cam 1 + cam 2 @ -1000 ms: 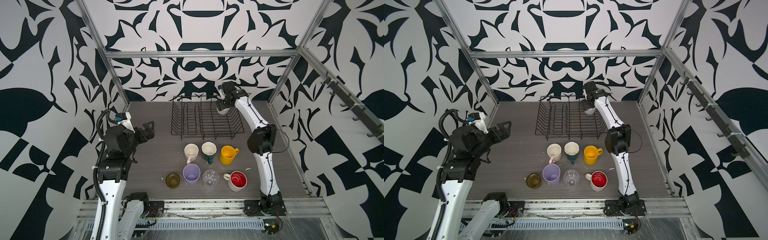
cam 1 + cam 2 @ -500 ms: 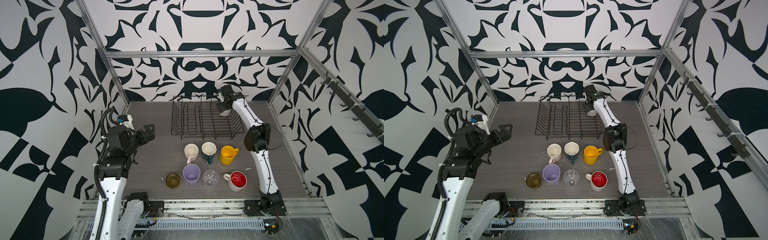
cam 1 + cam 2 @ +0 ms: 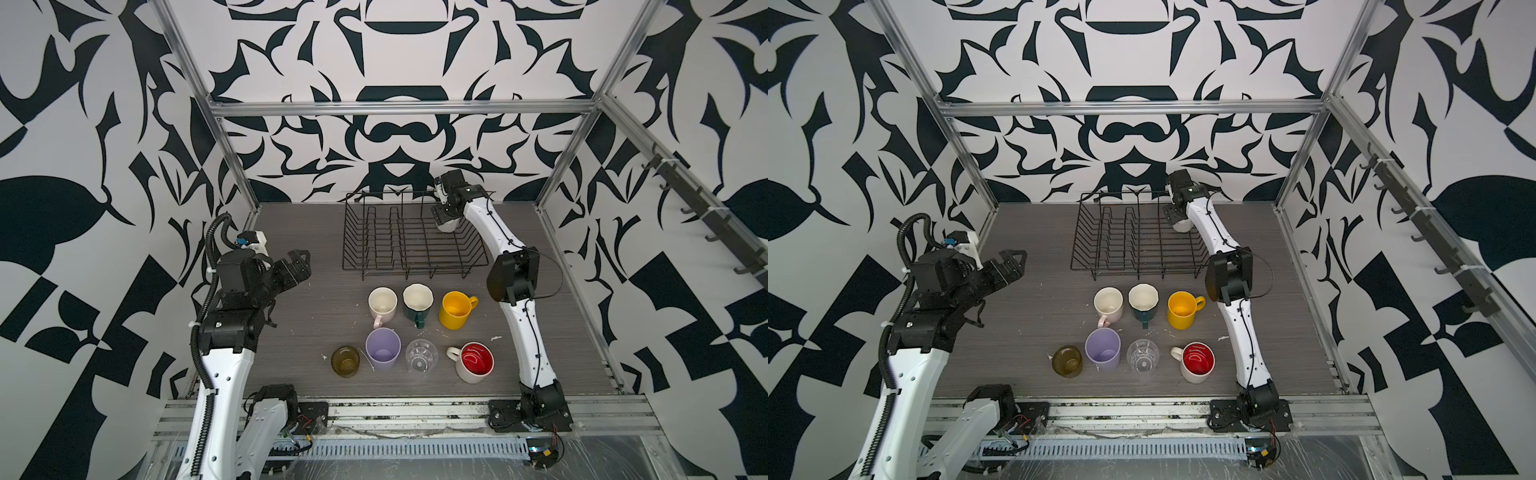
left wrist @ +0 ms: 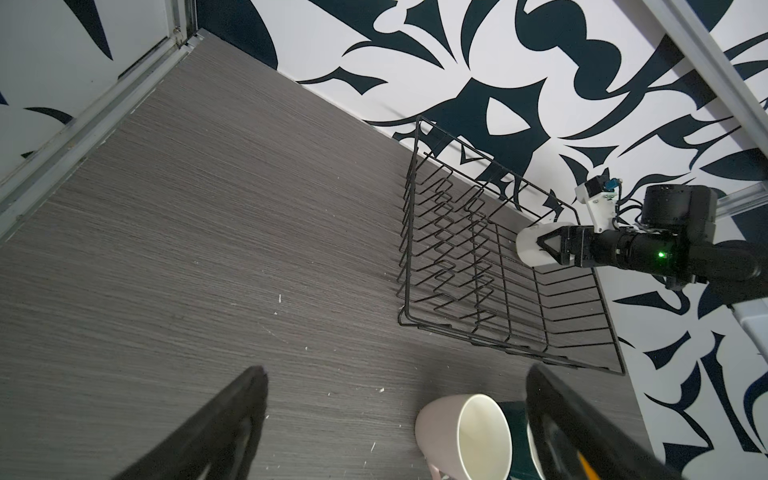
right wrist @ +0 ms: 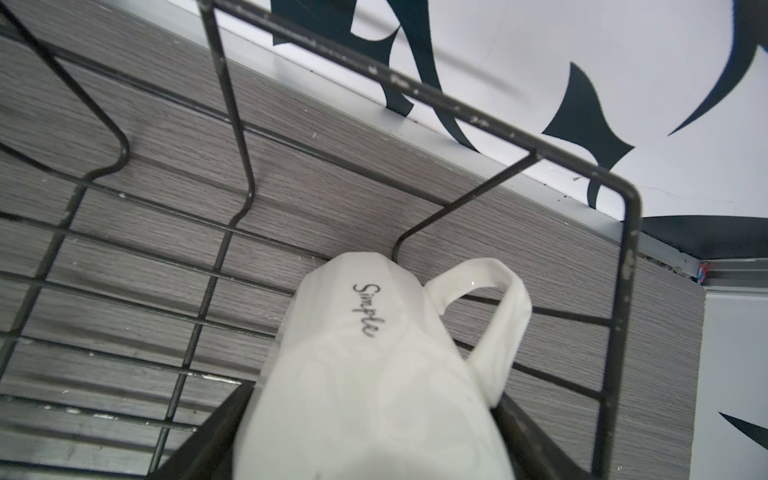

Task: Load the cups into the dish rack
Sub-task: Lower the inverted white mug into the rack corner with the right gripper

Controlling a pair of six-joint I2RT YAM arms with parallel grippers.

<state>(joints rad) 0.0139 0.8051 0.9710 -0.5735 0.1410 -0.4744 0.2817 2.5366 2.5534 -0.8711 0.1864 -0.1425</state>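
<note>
Right end effector (image 3: 444, 218) pinches white mug (image 5: 365, 374) by its body at dish rack (image 3: 415, 266) corner; stiff, slick, breakable. Left end effector (image 3: 303, 266) spread.

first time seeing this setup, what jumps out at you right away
The bold black-and-white patterned walls surround everything. At the far right corner of the black wire dish rack, the right gripper holds a white faceted mug. In front of the rack, seven more cups stand in two rows on the grey table, the yellow mug and the red-lined mug brightest among them.
</note>
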